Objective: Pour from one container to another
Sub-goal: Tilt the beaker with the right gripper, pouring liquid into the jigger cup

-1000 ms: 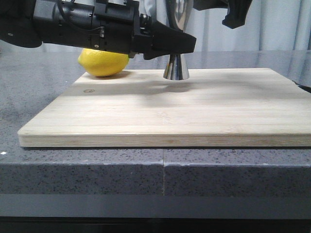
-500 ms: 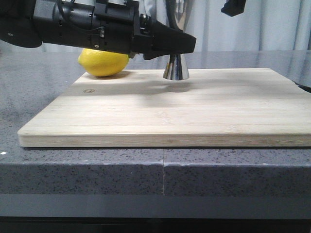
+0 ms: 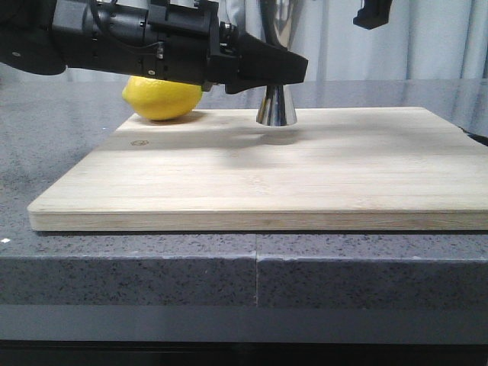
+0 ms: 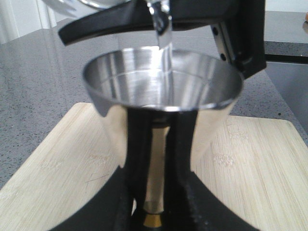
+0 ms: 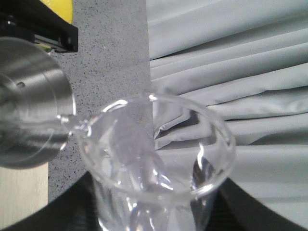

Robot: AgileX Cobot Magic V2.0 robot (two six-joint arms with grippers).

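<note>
My left gripper [image 3: 293,69] is clamped on the jigger [image 3: 276,107], which is held upright just above the cutting board [image 3: 267,171] atop the desk [image 3: 46,145]. Above its cup, my right gripper [image 5: 159,211] holds the tilted glass beaker [image 5: 156,159], a clear stream [image 4: 163,33] falling in. A lemon [image 3: 162,97] sits behind.

- The near and right parts of the board [image 3: 305,175] lie bare, open to a pass.
- The left arm [image 3: 114,38] spans the board's far left, above the lemon [image 3: 162,99].
- The jigger [image 3: 276,107] is held above the board's mid-rear, with the beaker [image 5: 154,168] over its rim.
</note>
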